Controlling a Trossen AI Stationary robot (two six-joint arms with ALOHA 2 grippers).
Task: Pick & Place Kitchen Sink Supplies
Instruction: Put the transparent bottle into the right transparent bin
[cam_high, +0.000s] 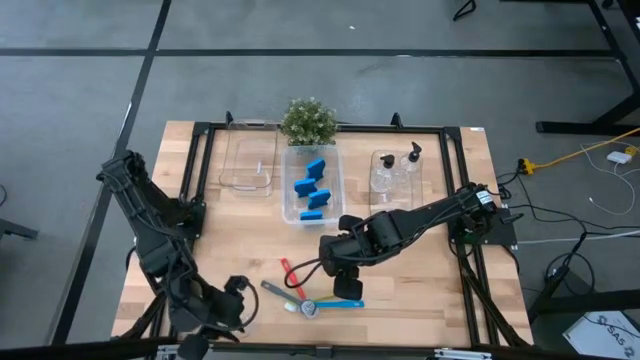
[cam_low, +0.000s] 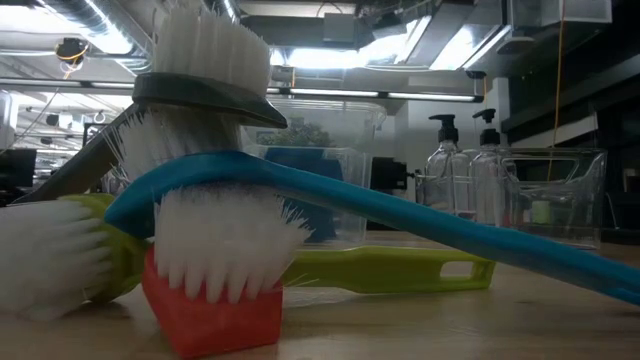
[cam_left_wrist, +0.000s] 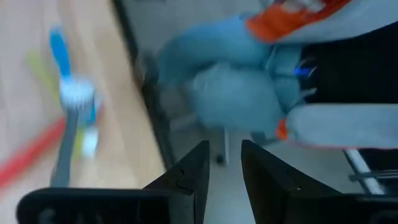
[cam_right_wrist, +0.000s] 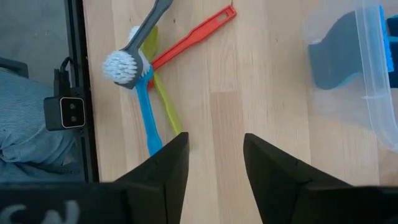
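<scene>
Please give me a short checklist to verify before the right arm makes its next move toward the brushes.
1. Right gripper empty, fingers apart: ok.
2. Right gripper above bare table, beside the brushes and not yet over them: ok.
3. Brushes separated for a clean single grasp: not ok. The grey brush, blue brush, yellow-green brush and red brush cross in one pile.
4. Left gripper clear of the pile, at the near table edge: ok.
5. Empty bin free for the brushes: ok.
6. Which brush lies lowest in the pile: cannot tell.
</scene>
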